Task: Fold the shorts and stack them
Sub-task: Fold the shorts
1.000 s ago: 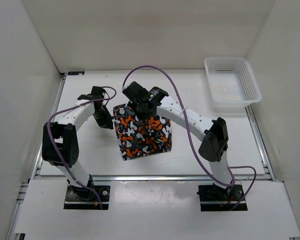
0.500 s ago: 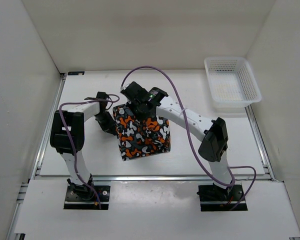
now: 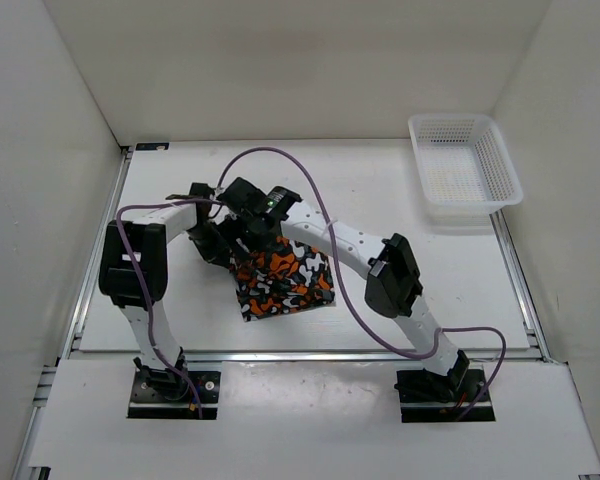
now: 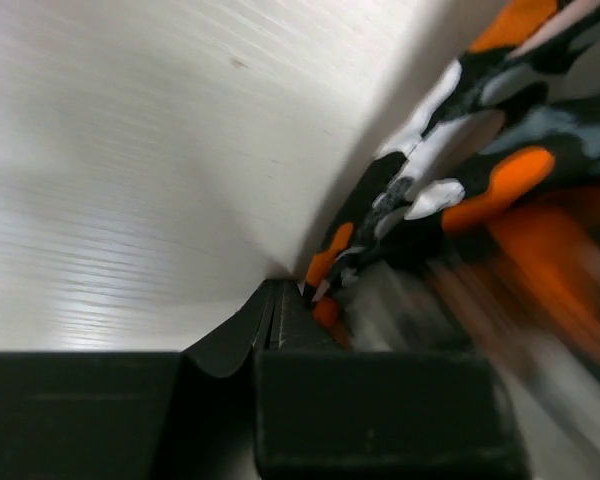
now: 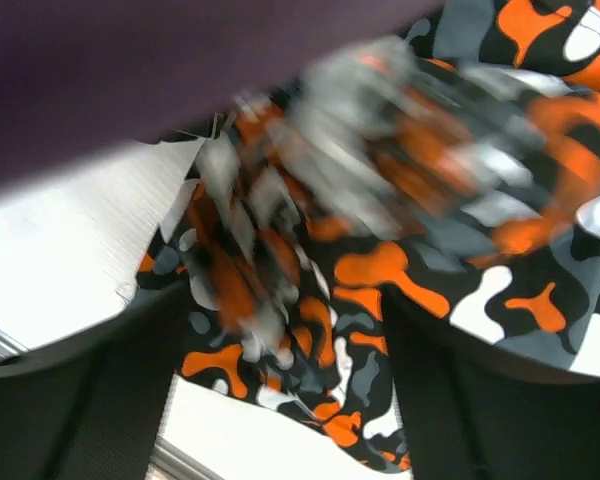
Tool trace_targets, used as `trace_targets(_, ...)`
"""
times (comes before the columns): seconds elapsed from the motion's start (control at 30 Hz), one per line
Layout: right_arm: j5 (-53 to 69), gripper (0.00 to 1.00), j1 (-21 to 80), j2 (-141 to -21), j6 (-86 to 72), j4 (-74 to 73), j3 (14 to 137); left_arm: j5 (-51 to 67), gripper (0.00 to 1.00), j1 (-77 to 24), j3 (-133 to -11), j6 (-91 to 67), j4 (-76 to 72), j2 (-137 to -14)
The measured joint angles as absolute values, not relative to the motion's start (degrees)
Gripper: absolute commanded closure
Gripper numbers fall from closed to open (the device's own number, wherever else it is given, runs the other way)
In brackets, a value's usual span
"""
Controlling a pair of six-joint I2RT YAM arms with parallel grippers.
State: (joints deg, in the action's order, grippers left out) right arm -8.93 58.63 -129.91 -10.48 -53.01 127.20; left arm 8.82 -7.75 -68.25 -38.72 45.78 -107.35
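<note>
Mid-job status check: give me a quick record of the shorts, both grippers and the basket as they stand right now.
shorts: folded into a compact bundle, lying on the table left of centre
left gripper: shut, tips at the bundle's left edge; unclear whether fabric is pinched
right gripper: open, spread over the bundle's far left part
white basket: far right corner, apart from the bundle, no shorts in it

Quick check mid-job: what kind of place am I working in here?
Probably a lab test cell, not a home: plain white walls boxing in a rail-framed table, two arms bolted at its near edge, one white basket.
</note>
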Motion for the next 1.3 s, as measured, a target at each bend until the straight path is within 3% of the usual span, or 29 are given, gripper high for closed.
trace_targets(0.13, -9.9, 0.13, 58.6, -127.4, -11.9, -51.2, 124.7, 8.8, 0.85, -5.8, -68.3, -37.9, 46.3, -106.6)
trace_targets(0.2, -10.8, 0.22, 58.5, -122.7, -12.6, -49.5, 118.5, 8.8, 0.84, -4.8, -69.0, -37.5, 47.3, -105.6)
trace_targets(0.23, -11.2, 0.28, 58.3, -119.8, -13.1, -48.8, 115.0, 8.8, 0.84, -4.3, -69.7, -37.3, 48.1, -105.1)
trace_targets(0.27, -11.5, 0.44, 58.0, -117.0, -13.7, -48.1, 111.8, 8.7, 0.86, -3.9, -70.5, -37.0, 48.5, -104.6)
trace_targets(0.33, -11.6, 0.62, 56.8, -110.0, -15.3, -46.3, 104.3, 8.2, 0.87, -3.5, -72.7, -36.6, 49.8, -103.2)
trace_targets(0.37, -11.6, 0.76, 55.9, -107.4, -15.9, -45.6, 101.6, 7.9, 0.88, -3.6, -73.9, -36.3, 50.5, -102.6)
trace_targets(0.43, -11.4, 0.83, 53.2, -102.3, -17.6, -44.0, 96.2, 7.3, 0.88, -4.6, -76.2, -35.8, 51.3, -101.1)
trace_targets(0.67, -5.6, 0.84, 44.6, -102.4, -20.0, -40.8, 90.3, 8.4, 0.89, -14.2, -83.3, -34.5, 52.7, -99.4)
trace_targets(1.13, 1.9, 0.90, 40.5, -132.6, -19.4, -37.9, 109.1, 7.1, 0.89, -14.5, -91.2, -33.9, 53.3, -121.2)
trace_targets(1.23, 2.3, 0.83, 40.0, -132.2, -19.3, -38.6, 110.0, 5.1, 0.89, -14.5, -93.5, -33.3, 54.4, -121.2)
trace_targets(1.3, 2.3, 0.64, 40.0, -130.5, -19.4, -39.2, 109.6, 3.8, 0.86, -14.5, -95.5, -32.8, 56.1, -121.2)
